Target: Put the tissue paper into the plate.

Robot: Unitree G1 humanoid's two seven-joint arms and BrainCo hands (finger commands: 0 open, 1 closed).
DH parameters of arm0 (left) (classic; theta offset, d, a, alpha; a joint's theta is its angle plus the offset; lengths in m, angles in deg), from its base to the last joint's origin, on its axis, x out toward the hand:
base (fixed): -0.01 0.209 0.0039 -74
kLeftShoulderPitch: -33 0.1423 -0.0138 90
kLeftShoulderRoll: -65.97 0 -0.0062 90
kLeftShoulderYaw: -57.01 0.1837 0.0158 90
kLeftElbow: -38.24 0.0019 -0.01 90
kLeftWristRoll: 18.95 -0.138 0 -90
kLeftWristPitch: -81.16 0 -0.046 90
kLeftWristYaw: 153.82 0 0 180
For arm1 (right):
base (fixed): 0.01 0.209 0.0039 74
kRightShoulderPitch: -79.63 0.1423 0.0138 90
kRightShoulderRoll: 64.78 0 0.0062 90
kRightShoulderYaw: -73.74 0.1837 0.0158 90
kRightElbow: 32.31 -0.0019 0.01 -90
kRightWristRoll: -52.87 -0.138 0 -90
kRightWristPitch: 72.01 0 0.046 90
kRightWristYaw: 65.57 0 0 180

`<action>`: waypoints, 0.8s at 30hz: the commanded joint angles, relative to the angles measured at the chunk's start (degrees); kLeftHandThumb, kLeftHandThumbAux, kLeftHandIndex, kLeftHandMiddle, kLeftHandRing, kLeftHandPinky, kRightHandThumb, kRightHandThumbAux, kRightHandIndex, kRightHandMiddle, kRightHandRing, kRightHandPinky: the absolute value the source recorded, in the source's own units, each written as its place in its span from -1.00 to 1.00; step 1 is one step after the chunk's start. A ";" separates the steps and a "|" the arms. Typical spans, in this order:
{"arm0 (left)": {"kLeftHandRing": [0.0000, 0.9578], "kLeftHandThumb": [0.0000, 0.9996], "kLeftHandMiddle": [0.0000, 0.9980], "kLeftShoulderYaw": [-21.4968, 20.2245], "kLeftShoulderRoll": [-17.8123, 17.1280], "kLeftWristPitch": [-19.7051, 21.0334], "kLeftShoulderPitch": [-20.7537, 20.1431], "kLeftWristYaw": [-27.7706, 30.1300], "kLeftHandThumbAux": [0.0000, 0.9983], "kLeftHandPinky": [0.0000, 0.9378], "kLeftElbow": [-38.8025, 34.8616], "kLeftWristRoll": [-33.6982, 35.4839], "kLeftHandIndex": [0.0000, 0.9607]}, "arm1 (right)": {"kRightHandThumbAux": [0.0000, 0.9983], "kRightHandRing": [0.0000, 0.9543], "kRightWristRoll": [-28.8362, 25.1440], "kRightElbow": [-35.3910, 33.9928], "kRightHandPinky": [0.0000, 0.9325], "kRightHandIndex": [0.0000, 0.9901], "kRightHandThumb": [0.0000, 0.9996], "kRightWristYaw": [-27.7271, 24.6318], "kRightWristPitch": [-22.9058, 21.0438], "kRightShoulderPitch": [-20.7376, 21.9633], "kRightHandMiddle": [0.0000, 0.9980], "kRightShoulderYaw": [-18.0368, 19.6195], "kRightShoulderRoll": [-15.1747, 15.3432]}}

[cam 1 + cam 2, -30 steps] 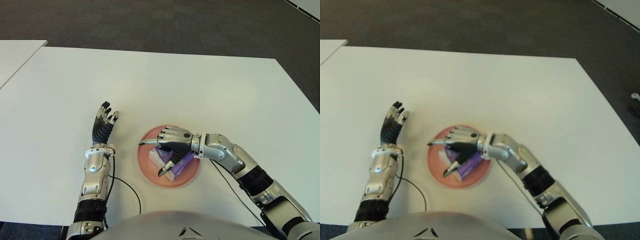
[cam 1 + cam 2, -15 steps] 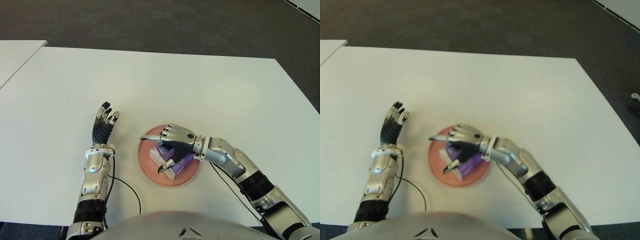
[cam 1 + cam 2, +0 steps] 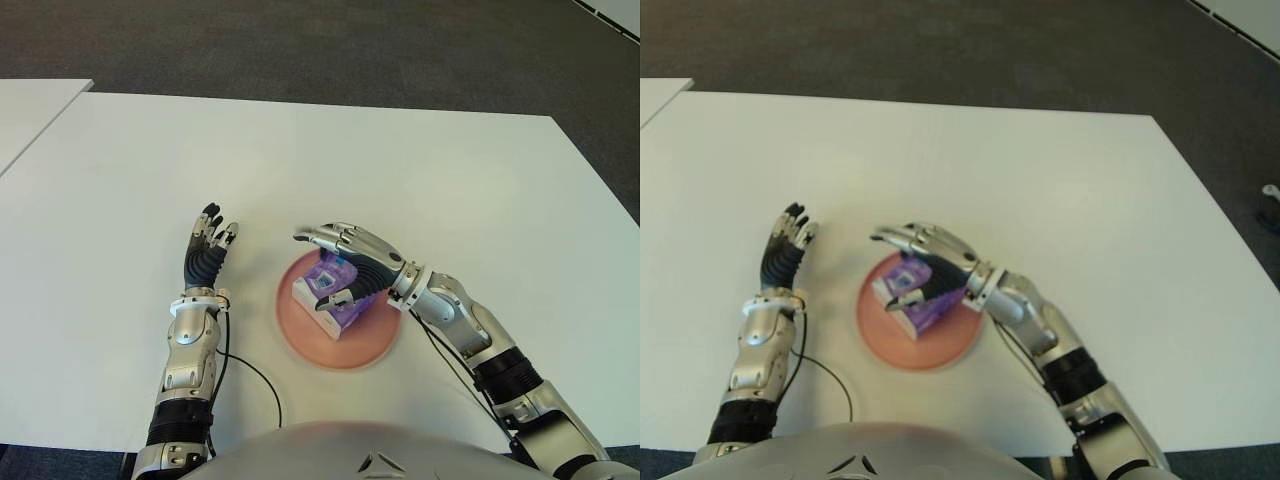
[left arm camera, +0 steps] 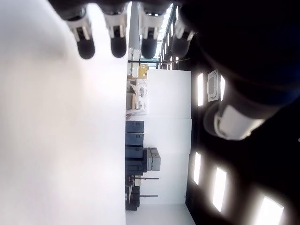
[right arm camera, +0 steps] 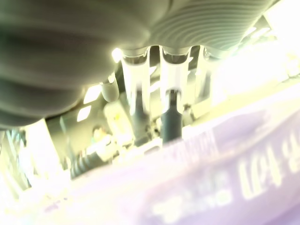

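The tissue pack [image 3: 330, 293], purple and white, lies in the pink plate [image 3: 345, 350], toward the plate's far side; the plate sits on the white counter [image 3: 400, 170], near its front edge, just ahead of the robot's body. The right hand [image 3: 345, 262] reaches in from the right and arches over the pack; its fingers [image 3: 325, 238] stretch out above the pack's far edge, and its thumb [image 3: 338, 297] shows against the near side; the hand is spread rather than pinching, and whether any finger touches the pack cannot be told from the eye views. The right wrist view shows purple wrapper with pale lettering close under straightened fingers [image 5: 171, 93], which fits a loosened hand holding nothing. The left hand [image 3: 207, 252] shows on the counter's near left, well left of the plate, palm turned inward, fingers straight, together and pointing away from the robot, empty; a thin black cable [image 3: 262, 385] runs from its forearm across the counter toward the body.
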 commanded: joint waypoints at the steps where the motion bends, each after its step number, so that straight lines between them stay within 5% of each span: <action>1: -1.00 -1.00 -0.98 -0.06 0.11 0.95 0.01 -0.27 0.17 -1.00 0.45 -0.18 -0.99 | -0.40 -1.00 -6.42 1.85 -1.00 -1.00 -0.76 0.20 -0.33 -0.12 -1.00 4.52 0.05; 15: -1.00 -1.00 -0.97 -0.21 0.07 1.69 -0.51 -0.91 0.17 -1.00 0.87 -0.77 -0.98 | -0.47 -1.00 -21.34 -4.55 -1.00 -1.00 -0.68 0.81 -4.61 -3.35 -1.00 12.55 -5.94; 21: -1.00 -1.00 -0.98 -0.24 0.00 0.88 -0.79 -0.62 0.15 -1.00 1.47 -0.74 -1.00 | -0.45 -1.00 -16.85 -2.14 -1.00 -1.00 -0.64 8.48 -4.10 0.38 -1.00 19.10 -7.43; 24: -1.00 -1.00 -0.99 -0.16 0.02 0.84 -0.76 -0.35 0.14 -1.00 1.30 -0.57 -1.00 | -0.38 -1.00 -19.59 6.03 -1.00 -1.00 -0.64 10.07 -0.15 4.21 -1.00 21.85 -6.82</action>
